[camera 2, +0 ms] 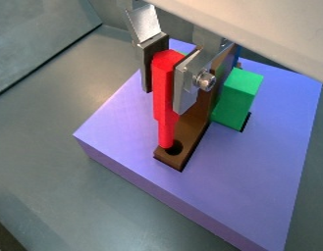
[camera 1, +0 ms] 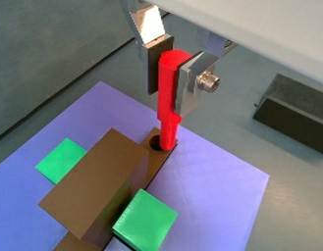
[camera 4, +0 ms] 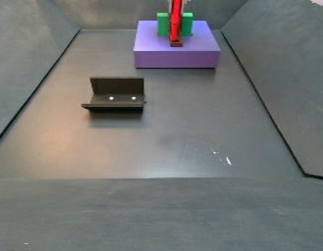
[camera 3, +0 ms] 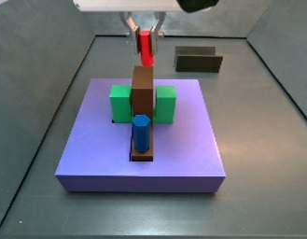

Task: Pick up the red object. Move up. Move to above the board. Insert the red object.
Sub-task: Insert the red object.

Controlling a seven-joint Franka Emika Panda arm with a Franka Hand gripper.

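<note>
My gripper is shut on the red object, a slender upright peg with a finger pad on either side. The peg's lower tip sits at the mouth of a round hole at one end of the brown bar on the lavender board. In a wrist view the same grip shows, with the red object held just above the bar's hole on the board. In a side view the gripper hangs over the far end of the board, holding the red object.
A blue peg stands at the near end of the brown bar. Green blocks flank the bar. The fixture stands on the floor beyond the board, and also shows as the fixture away from the board.
</note>
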